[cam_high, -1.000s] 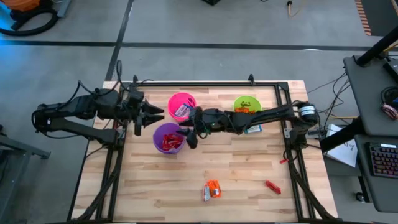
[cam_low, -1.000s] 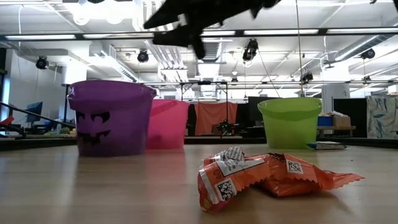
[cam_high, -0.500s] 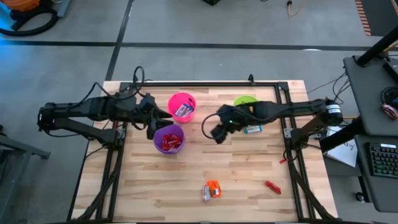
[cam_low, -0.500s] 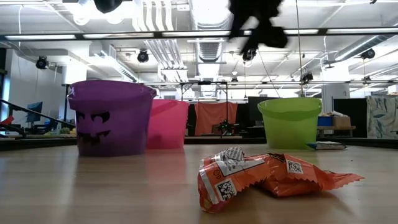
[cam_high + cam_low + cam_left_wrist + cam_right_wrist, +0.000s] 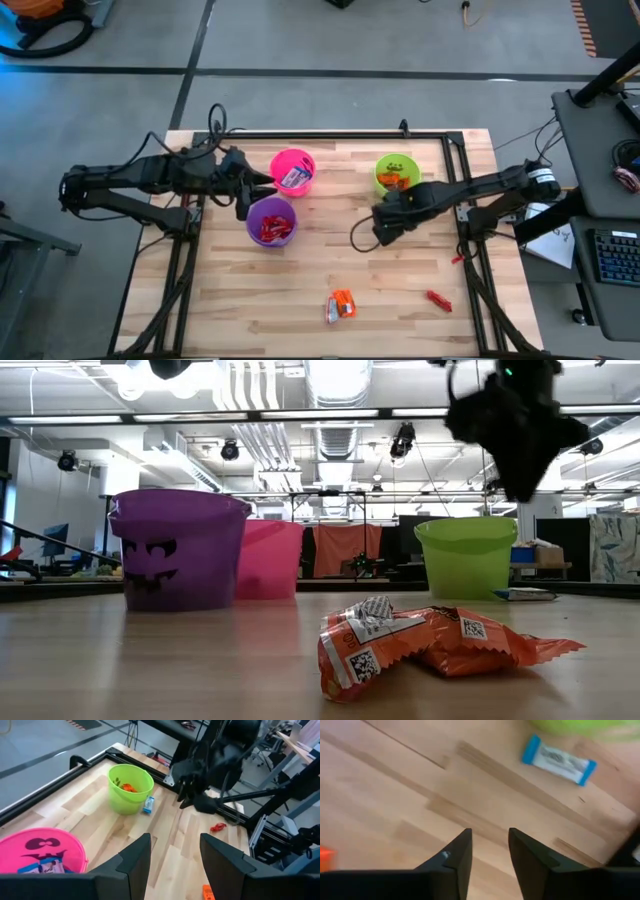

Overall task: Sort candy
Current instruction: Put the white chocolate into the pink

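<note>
Two orange-wrapped candies (image 5: 342, 303) lie together near the table's near edge and fill the low view's foreground (image 5: 420, 645). A red candy (image 5: 438, 299) lies to their right. A blue-and-white bar (image 5: 559, 759) lies on the wood beside the green cup (image 5: 395, 172). The purple cup (image 5: 272, 220) holds red wrappers, the pink cup (image 5: 293, 172) blue-and-white bars, the green cup orange ones. My right gripper (image 5: 382, 228) hangs open in the air, on the near side of the green cup. My left gripper (image 5: 250, 190) hovers open beside the pink and purple cups.
A dark metal frame (image 5: 330, 134) runs along the table's far edge and both sides. A small red piece (image 5: 454, 258) lies by the right rail. Bare wood (image 5: 300, 270) stretches between the cups and the loose candies.
My right gripper has swung from above the purple cup across the table toward its right side and somewhat nearer, ending on the near side of the green cup. The candies and cups have stayed where they were.
</note>
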